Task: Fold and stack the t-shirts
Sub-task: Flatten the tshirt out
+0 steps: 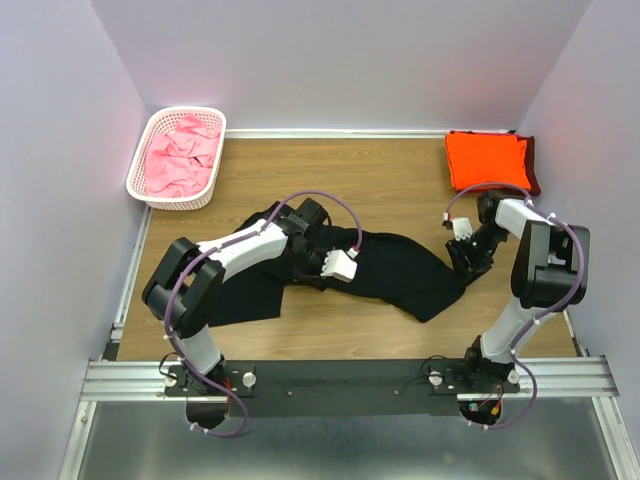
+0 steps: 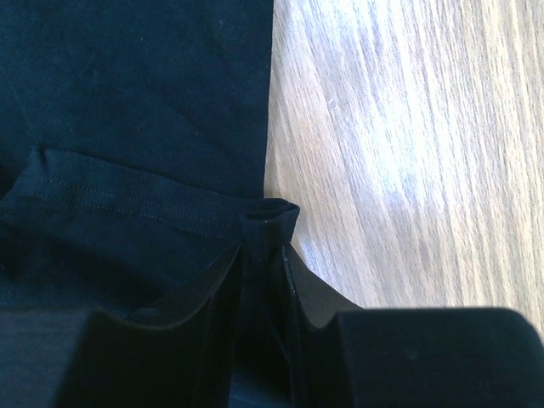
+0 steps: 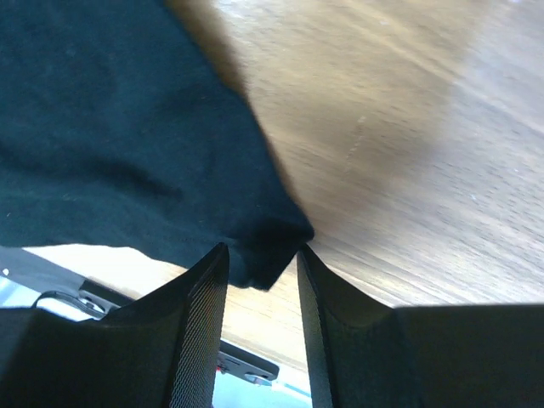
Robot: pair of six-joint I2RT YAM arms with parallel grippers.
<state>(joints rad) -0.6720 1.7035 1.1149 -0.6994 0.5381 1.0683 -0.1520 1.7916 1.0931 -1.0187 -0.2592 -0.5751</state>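
Two grippers tend the black t-shirt point(image 1: 385, 270), rumpled across the table point(image 1: 400, 195): the left gripper point(image 2: 263, 246) has its jaws parted around a hemmed edge, the right gripper point(image 3: 262, 255) has its jaws parted around a corner, so flattening seems in hand and the next move likely needs both edges pulled taut.

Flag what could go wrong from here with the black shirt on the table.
1. The right fingers stand apart around a corner of the black cloth t-shirt; unpinched, that corner may drop crumpled rather than flat.
2. The left fingers stand open around only a narrow fold at the hem edge; a pull could slip it free.
3. The shirt lies bunched and skewed, so any fold may come out uneven.
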